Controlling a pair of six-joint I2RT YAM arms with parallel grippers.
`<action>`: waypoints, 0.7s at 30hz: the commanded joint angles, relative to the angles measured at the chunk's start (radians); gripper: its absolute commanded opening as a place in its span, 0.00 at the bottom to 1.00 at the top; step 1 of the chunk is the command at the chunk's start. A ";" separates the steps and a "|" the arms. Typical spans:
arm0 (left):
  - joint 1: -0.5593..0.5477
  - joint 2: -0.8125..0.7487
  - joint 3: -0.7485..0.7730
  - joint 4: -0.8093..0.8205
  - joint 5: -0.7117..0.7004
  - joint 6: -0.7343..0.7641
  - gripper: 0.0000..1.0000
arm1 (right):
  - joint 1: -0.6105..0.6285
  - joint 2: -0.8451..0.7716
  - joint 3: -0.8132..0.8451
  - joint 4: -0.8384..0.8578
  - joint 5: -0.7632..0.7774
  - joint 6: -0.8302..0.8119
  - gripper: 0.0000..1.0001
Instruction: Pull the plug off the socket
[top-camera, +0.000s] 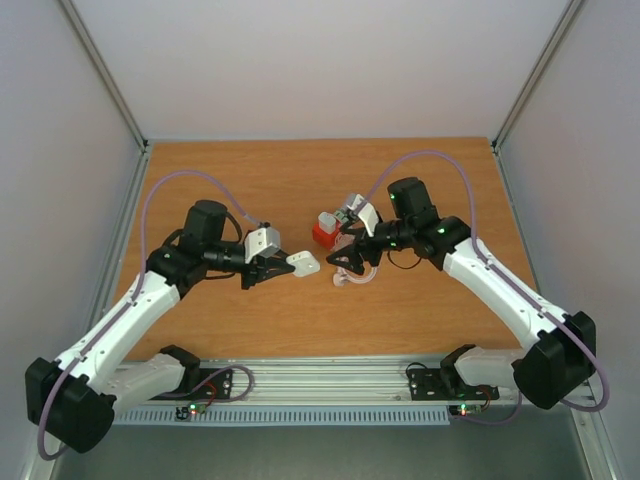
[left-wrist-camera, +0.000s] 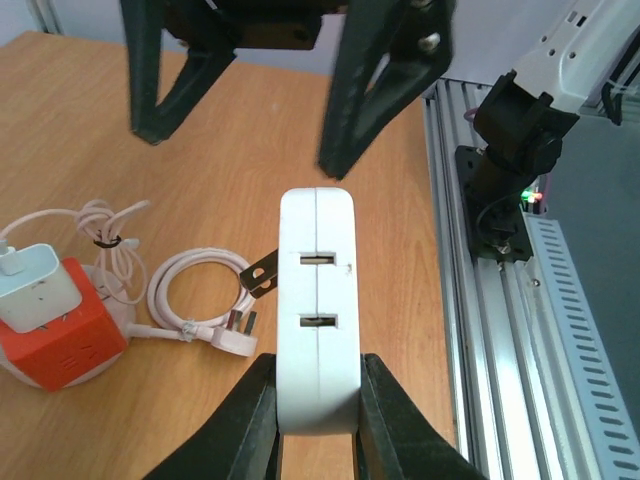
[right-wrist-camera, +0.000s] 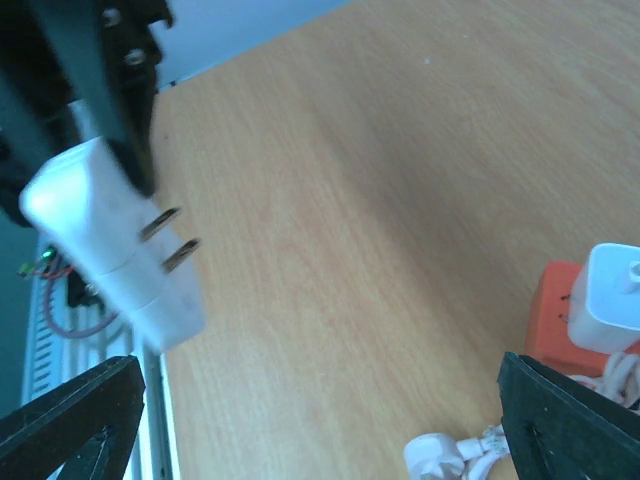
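Observation:
My left gripper (top-camera: 283, 266) (left-wrist-camera: 318, 410) is shut on a white rectangular block (left-wrist-camera: 319, 300), held above the table. The right wrist view shows two metal prongs on that block (right-wrist-camera: 110, 250), free of everything. My right gripper (top-camera: 345, 264) (right-wrist-camera: 320, 410) is wide open and empty, facing the block from a short gap; its fingers (left-wrist-camera: 365, 90) hang at the top of the left wrist view. A red cube (top-camera: 324, 235) (left-wrist-camera: 62, 330) stands behind with a white adapter (left-wrist-camera: 25, 285) on top. A pale pinkish-white rim (left-wrist-camera: 118, 303), perhaps the socket, peeks out by the cube; the rest is hidden.
A coiled white cable (left-wrist-camera: 190, 285) with a three-pin plug (left-wrist-camera: 236, 335) (right-wrist-camera: 435, 455) lies on the wooden table (top-camera: 420, 190) beside the red cube. A second tied cable bundle (left-wrist-camera: 100, 225) lies behind it. A metal rail (top-camera: 330, 380) runs along the near edge.

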 joint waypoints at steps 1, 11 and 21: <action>0.004 -0.042 0.005 0.012 -0.032 0.089 0.17 | -0.007 -0.084 0.006 -0.128 -0.148 -0.138 0.98; 0.002 -0.053 0.049 0.081 -0.017 0.138 0.17 | 0.028 -0.086 0.024 -0.083 -0.302 -0.222 0.94; 0.001 -0.016 0.118 0.026 0.031 0.200 0.16 | 0.106 -0.077 0.040 0.024 -0.260 -0.159 0.91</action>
